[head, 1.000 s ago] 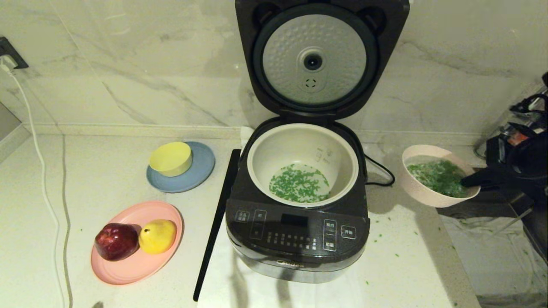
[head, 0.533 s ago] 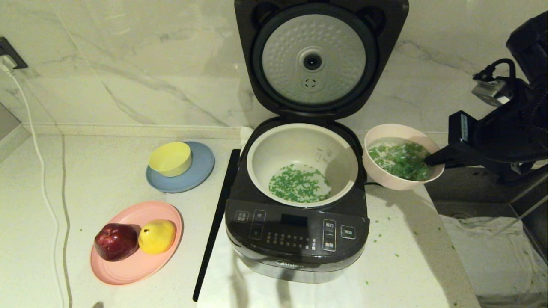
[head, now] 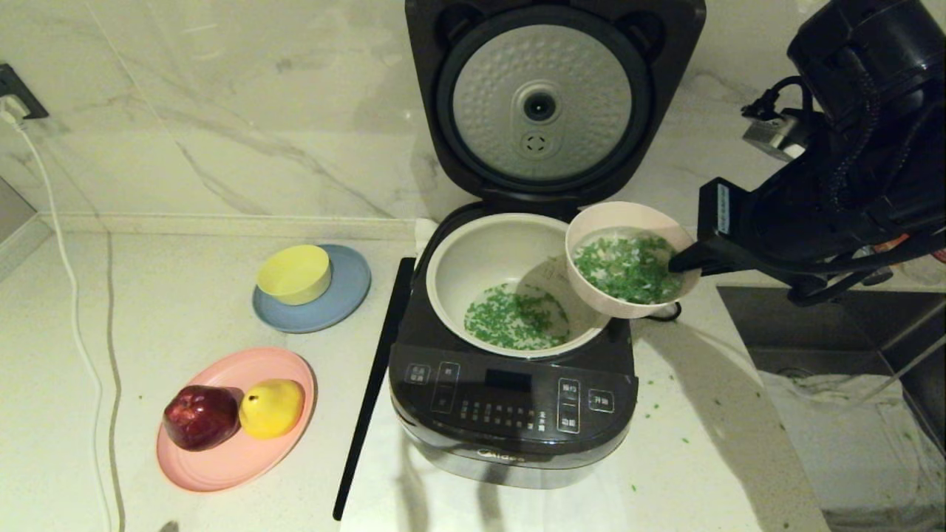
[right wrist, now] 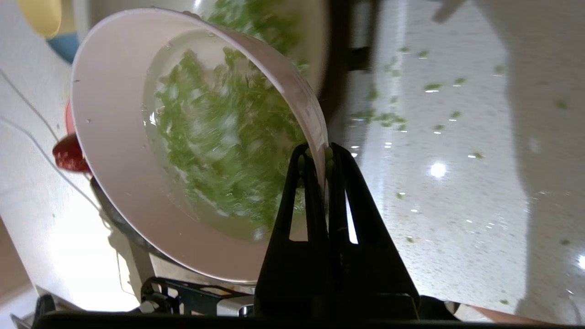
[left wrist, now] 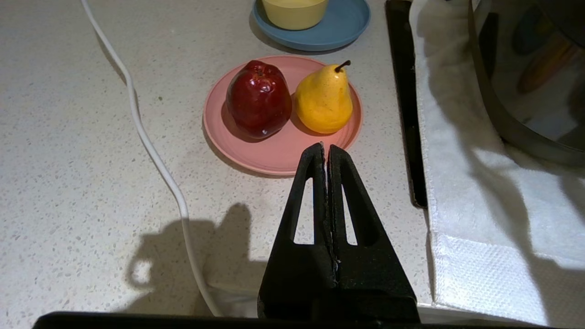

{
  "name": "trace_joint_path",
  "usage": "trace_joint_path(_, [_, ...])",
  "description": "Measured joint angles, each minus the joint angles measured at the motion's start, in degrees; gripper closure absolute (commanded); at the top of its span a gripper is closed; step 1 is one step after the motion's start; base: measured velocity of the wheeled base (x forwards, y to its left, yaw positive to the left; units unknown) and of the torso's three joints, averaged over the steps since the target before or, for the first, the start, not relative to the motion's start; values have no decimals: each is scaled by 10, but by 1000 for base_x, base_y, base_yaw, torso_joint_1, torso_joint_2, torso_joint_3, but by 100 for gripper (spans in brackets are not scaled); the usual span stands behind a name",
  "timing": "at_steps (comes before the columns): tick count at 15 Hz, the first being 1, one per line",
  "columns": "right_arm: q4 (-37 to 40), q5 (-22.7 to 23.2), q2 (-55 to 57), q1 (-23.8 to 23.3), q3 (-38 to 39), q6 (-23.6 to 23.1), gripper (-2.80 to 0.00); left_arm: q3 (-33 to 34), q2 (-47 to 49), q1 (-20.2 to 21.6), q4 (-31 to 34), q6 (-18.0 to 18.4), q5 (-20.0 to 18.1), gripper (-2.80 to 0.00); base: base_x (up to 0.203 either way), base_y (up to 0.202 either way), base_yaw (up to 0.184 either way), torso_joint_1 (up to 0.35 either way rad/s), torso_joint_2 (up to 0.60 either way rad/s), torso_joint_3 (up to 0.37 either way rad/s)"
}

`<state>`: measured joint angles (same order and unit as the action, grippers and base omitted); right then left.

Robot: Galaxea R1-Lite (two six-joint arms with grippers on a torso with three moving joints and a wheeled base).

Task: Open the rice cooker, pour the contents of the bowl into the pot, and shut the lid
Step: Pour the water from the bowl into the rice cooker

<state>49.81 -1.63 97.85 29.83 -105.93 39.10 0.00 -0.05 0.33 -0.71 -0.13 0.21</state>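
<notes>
The dark rice cooker (head: 514,406) stands on the counter with its lid (head: 543,103) swung up, silver dimpled plate facing me. Its off-white pot (head: 502,251) holds green bits (head: 516,319) on the bottom. My right gripper (head: 676,264) (right wrist: 319,153) is shut on the rim of the pale pink bowl (head: 602,218) (right wrist: 119,137), which hangs over the pot's right edge, tilted slightly, with green contents (head: 628,270) (right wrist: 219,132) and water inside. My left gripper (left wrist: 325,148) is shut and empty, high over the counter in front of the pink plate.
A pink plate (head: 222,465) with a red apple (head: 201,416) and yellow pear (head: 272,406) lies front left. A yellow bowl (head: 294,273) sits on a blue plate (head: 347,292). A white cable (head: 81,332) runs along the left. Green bits (head: 665,414) are scattered right of the cooker; a sink (head: 835,332) is at right.
My right gripper has carried the bowl up and left, from above the counter right of the cooker to over the pot's right rim. The left gripper has not moved.
</notes>
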Motion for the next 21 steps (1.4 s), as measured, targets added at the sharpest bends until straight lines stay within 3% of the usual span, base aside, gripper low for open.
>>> trace_joint_path(7, [-17,-33,49,63,-44,2,0,0,0,0,0,0,0,0,0,0,0,0,0,0])
trace_joint_path(13, [-49,-54,83,85,-46,21,0,0,0,0,0,0,0,0,0,0,0,0,0,0])
trace_joint_path(21, [-123,-150,129,114,-45,17,0,0,0,0,0,0,0,0,0,0,0,0,0,0])
